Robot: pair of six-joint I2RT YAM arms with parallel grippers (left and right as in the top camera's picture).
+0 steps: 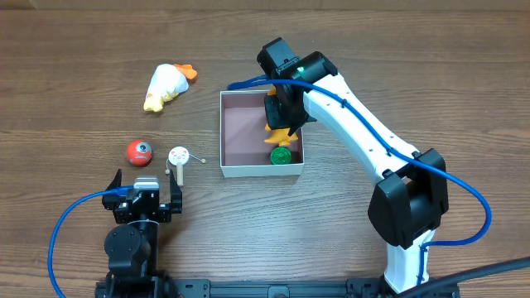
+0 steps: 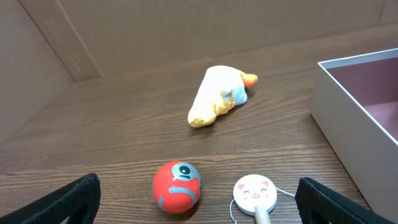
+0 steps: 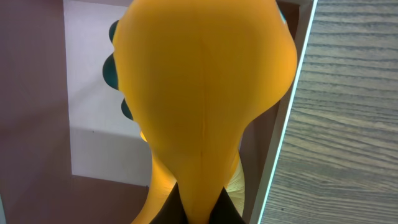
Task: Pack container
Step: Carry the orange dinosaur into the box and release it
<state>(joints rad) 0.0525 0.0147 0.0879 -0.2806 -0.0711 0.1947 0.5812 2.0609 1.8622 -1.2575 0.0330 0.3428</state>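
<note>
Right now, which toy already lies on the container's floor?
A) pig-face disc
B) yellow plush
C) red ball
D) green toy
D: the green toy lies inside the container. The red ball, yellow plush and pig-face disc are on the table left of it, and the orange toy is gripped by the right pincer.

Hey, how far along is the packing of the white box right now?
Done: a green toy lies in the container. In hand: the right gripper holds an orange toy over the container's right side, not yet released. Left: the yellow plush, the red ball and the pig-face toy lie on the table outside it. The left gripper is open near them, holding nothing.
</note>
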